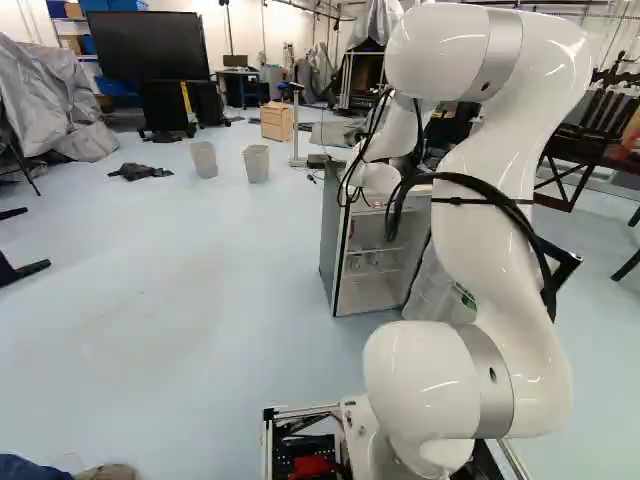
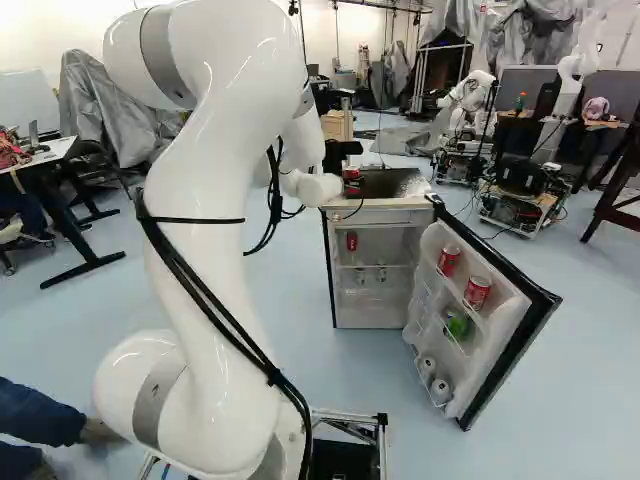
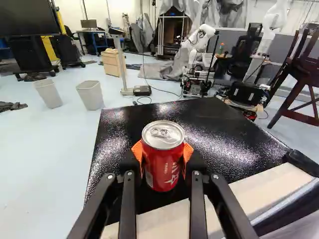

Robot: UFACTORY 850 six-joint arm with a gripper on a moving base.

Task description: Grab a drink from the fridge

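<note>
Pale blue floor (image 1: 200, 330) spreads out ahead. Nearest on it, the fridge's open door (image 2: 536, 300) carries more red cans (image 2: 477, 292); a low or wide retreat by the arm (image 2: 215, 250) could knock it and shake them loose.

Behind the door, at the front of the black fridge top (image 3: 224, 134), the end effector (image 3: 162, 152) is clamped on a red can (image 3: 162, 167), upright between its orange pads. Whether the can's base touches that surface, I cannot tell. The drink looks secured, so lifting it clear is probably next. Smooth metal could slip if the squeeze is light or the lift jerky; dragging sideways might snag and tilt it.

Farther off, pale bins (image 3: 90, 94) and another robot (image 3: 199, 45) matter only if driving starts.
</note>
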